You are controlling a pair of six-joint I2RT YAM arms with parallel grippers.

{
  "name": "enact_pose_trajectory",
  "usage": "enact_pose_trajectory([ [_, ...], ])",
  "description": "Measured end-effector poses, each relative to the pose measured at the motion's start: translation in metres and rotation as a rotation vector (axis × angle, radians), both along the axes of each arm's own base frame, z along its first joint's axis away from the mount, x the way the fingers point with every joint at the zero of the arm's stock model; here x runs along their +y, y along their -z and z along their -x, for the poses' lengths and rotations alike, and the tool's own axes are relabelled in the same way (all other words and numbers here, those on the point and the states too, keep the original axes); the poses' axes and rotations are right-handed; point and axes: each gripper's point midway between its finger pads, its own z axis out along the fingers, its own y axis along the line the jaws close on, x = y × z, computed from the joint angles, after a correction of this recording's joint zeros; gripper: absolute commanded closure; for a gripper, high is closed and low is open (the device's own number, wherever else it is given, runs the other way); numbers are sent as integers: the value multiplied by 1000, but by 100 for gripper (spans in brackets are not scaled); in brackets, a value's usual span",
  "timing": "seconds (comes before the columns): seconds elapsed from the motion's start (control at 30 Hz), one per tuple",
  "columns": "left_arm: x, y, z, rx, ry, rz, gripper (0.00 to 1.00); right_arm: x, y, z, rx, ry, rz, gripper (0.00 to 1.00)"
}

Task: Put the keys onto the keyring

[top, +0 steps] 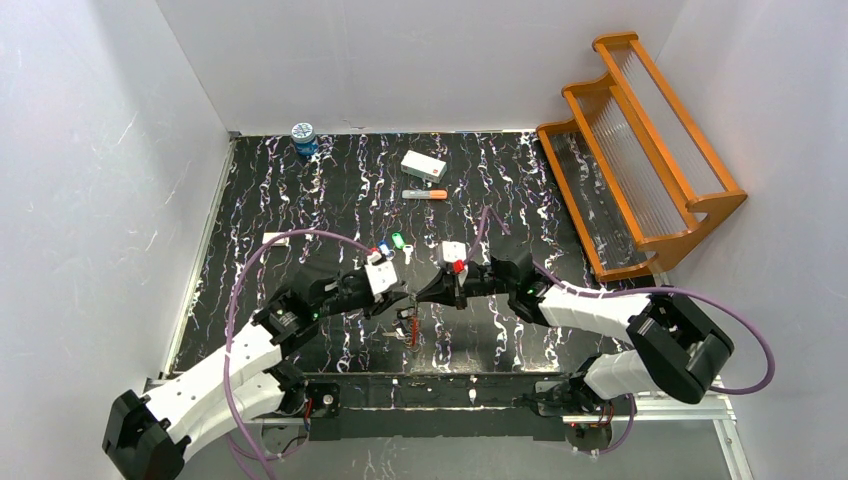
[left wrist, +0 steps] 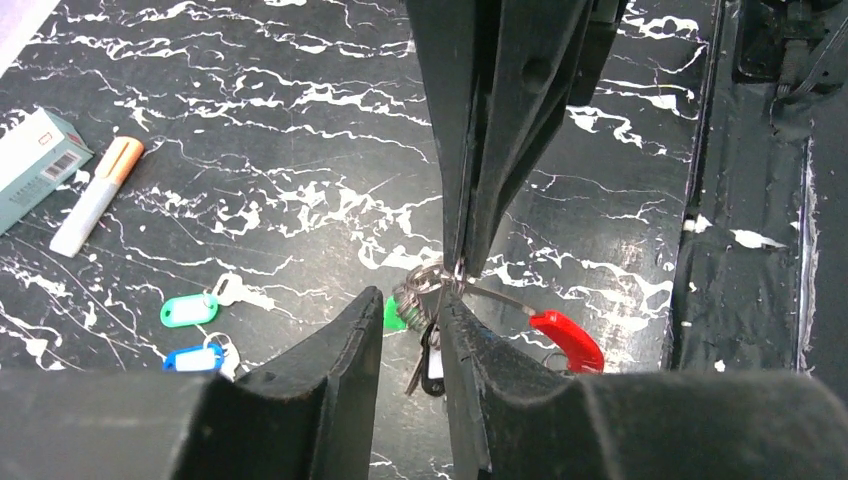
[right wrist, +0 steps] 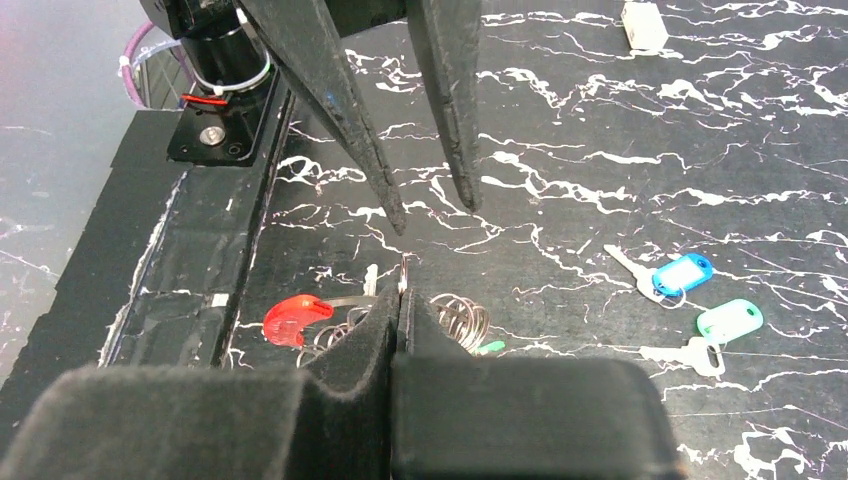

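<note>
I can't read a single word or number from here. The nearest thing to print is a barcode [left wrist: 57, 168] on the small white-and-teal box [left wrist: 30, 160] lying beside the orange-tipped marker [left wrist: 97, 195]. Its bars show in the left wrist view, but any digits by it are too small to make out, and a red mark on the same face is only a speck. The blue key tag [left wrist: 190, 358] and green key tag [left wrist: 188, 310] each carry a white label insert, and both look blank to me. The blue jar's lid [top: 303, 131] bears a pale pattern, unreadable from the top camera.
</note>
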Motion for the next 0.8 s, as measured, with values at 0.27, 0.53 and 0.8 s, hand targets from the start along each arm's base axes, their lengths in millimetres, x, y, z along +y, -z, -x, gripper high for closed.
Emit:
enact_pose_trajectory([
  [0.27, 4, 14, 7, 19, -42, 107, 68, -4, -15, 5, -6, -8, -72, 99],
  [0.53, -4, -8, 12, -22, -12, 230, 70, -4, -27, 8, -20, -24, -112, 99],
  [0.8, -12, -11, 15, -8, 34, 257, 80, -4, -29, 11, -17, -36, -118, 99],
])
